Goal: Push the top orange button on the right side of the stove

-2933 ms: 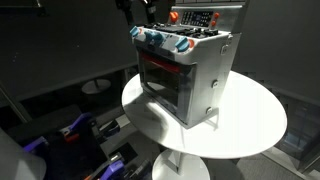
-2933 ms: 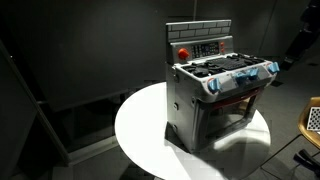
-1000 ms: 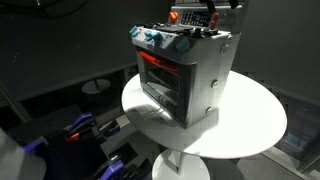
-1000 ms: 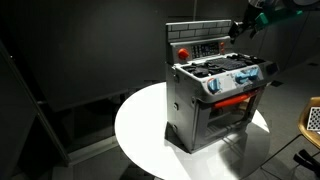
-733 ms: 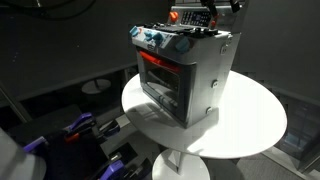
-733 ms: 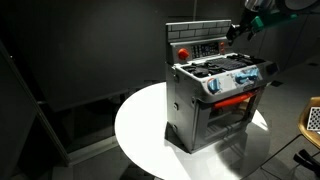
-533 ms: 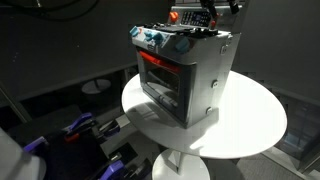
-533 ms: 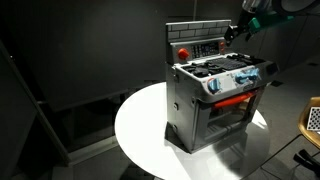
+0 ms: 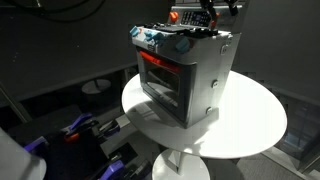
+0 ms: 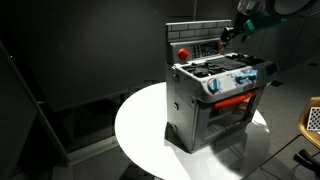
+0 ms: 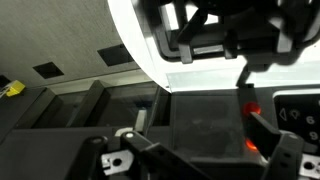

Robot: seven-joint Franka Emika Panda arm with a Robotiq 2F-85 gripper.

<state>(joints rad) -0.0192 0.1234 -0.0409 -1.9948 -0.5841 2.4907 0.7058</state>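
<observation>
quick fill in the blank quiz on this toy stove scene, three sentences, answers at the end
The stove stands on a round table whose top is ___ in colour.
The bar across the top of the oven door is ___.
In an exterior view the end effector is up beside the stove's dark ___ panel, above the knobs.
Missing words: white; red; back.

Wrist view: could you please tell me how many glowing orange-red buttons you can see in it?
2. The upper orange-red button glows right of centre; the lower orange-red button sits directly below it. Blur and the frame edge may hide others.
</observation>
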